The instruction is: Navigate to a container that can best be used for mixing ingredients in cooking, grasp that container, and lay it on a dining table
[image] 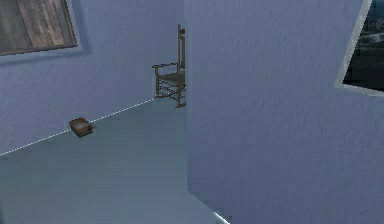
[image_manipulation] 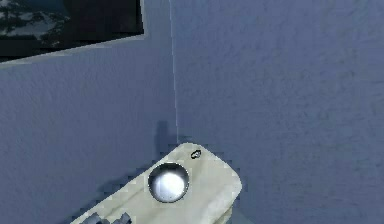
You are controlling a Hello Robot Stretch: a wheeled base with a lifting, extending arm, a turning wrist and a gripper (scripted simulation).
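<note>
A shiny metal bowl point(image_manipulation: 170, 183) stands on a pale beige tabletop point(image_manipulation: 215, 190) low in the arm side view, close to a blue wall corner. A small dark thing point(image_manipulation: 195, 154) lies near the tabletop's far edge, just beyond the bowl.
Grey shapes point(image_manipulation: 115, 214) sit on the tabletop's left part. A dark window point(image_manipulation: 70, 25) hangs above on the wall. In the forward view, a blue wall point(image: 280, 120) stands close on the right. A wooden rocking chair point(image: 171, 80) stands far back, and a small brown box point(image: 80, 126) lies on the open floor at left.
</note>
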